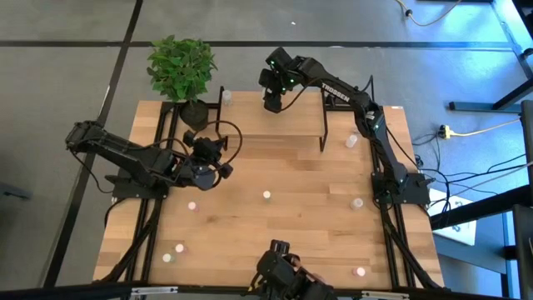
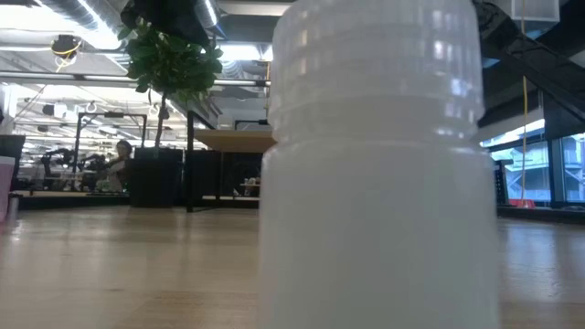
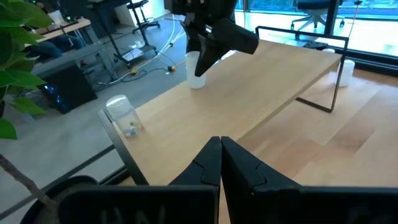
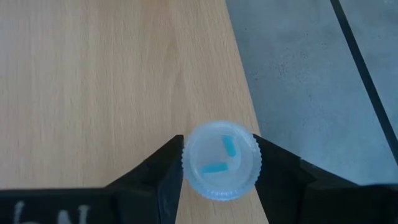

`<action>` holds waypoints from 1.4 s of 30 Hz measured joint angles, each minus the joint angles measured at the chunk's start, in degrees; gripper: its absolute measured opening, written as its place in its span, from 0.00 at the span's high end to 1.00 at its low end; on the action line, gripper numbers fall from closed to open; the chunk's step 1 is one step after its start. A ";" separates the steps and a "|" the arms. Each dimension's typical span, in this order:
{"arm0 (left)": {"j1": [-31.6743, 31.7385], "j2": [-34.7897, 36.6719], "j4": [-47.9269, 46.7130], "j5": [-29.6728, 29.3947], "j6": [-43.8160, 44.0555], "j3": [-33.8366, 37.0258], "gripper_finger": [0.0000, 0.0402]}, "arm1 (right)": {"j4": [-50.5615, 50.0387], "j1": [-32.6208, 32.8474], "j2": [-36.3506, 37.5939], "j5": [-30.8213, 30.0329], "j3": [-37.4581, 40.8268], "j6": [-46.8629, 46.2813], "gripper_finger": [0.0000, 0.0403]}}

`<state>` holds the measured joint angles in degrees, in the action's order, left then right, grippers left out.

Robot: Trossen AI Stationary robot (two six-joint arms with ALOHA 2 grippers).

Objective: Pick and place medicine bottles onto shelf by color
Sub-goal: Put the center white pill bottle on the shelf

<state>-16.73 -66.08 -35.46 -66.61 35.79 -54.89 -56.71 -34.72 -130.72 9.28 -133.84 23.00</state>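
Observation:
The shelf (image 1: 283, 125), a light-wood board on a black frame, stands at the table's far middle. My right gripper (image 4: 219, 171) reaches over the shelf's far edge and is shut on a whitish medicine bottle (image 3: 194, 67) with a white cap. Another bottle (image 1: 226, 97) stands on its base at the shelf's far left corner. More bottles stand loose on the table, among them one (image 1: 266, 195) at the middle and one (image 1: 192, 205) left of it. My left gripper (image 3: 221, 158) is shut on nothing and waits above the table's left part, pointing toward the shelf. My right gripper has the bottle's ridged white cap (image 4: 219, 167) between its two fingers, one finger (image 4: 166, 171) on each side. The fingers come from above, slanting down from the right. The bottle stands upright with its base on the shelf, close to the far edge.
A potted plant (image 1: 181, 67) stands at the table's far left corner beside the shelf. One bottle (image 2: 379, 174) stands right before the low camera and fills that view. Bottles also stand right of the shelf (image 1: 351, 140) and near the front edge (image 1: 360, 271).

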 joint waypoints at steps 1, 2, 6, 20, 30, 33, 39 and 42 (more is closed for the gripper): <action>0.00 0.00 0.00 0.00 0.00 0.00 1.00 | 0.00 0.00 0.00 0.00 0.00 0.00 0.56; 0.00 0.00 -0.02 0.00 0.00 0.00 1.00 | 0.02 0.00 0.02 0.00 0.00 0.00 0.55; 0.00 0.00 -0.02 0.00 -0.37 0.00 1.00 | 0.02 0.00 0.04 0.00 0.00 0.01 0.53; 0.00 0.00 -0.02 0.00 -0.42 0.00 1.00 | 0.06 0.00 0.04 -0.11 0.00 1.74 0.53; 0.00 0.00 -0.02 0.00 -0.42 0.00 1.00 | -0.11 0.00 0.04 -0.11 0.00 2.55 0.53; 0.00 0.00 -0.03 0.01 -0.42 0.00 1.00 | -0.16 0.00 0.04 -0.15 0.00 1.68 0.53; 0.00 0.00 -0.02 0.00 -0.42 0.00 1.00 | -0.57 0.02 0.04 -0.15 0.00 2.60 0.53; -0.01 0.00 -0.02 0.02 -0.42 0.00 1.00 | -0.48 0.02 0.04 -0.16 0.00 2.77 0.53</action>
<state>-16.74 -66.08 -35.48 -66.59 35.38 -54.89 -57.18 -34.70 -130.67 9.12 -133.84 25.77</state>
